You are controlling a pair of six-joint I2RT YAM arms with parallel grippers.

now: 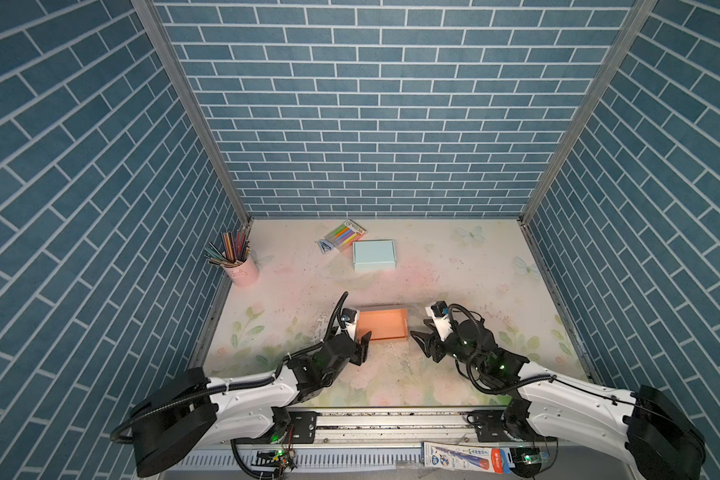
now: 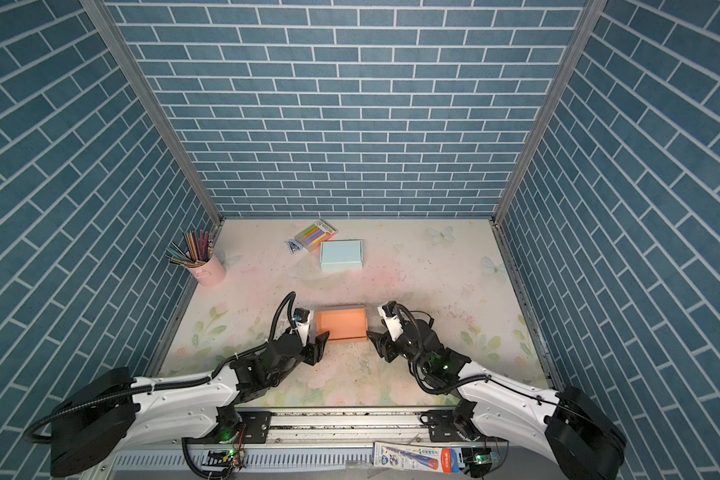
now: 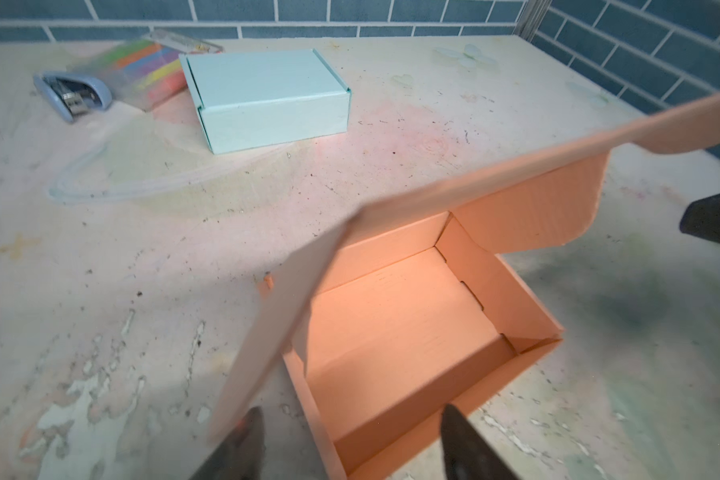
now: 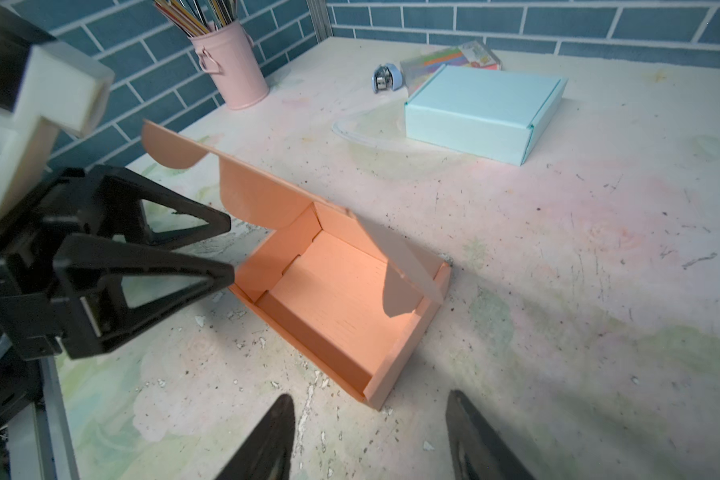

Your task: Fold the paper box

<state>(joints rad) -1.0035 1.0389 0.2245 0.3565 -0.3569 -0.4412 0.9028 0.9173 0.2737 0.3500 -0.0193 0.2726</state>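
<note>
Orange paper box [image 1: 381, 326]: stands on table [image 1: 453, 270], near-centre, between both grippers. Cavity open upward. Lid hinged at far wall, raised and tilted over cavity, rounded side flaps hanging down. Lid blurred in left wrist view.

Left gripper [image 1: 364, 347]: jaws spread wide, nothing clamped. Sits at box's left end, one fingertip [image 4: 230, 275] just beside left wall. Contact not determinable.

Right gripper [image 1: 416, 338]: jaws apart, nothing between them. Sits just beside box's right end.

Light blue box [image 1: 374, 255]: closed, well behind orange paper box, toward back wall. Marker case [image 1: 345, 235] and stapler [image 1: 324, 246] just beside its far-left corner. Pink cup [image 1: 244, 272] of pencils near left wall.
</note>
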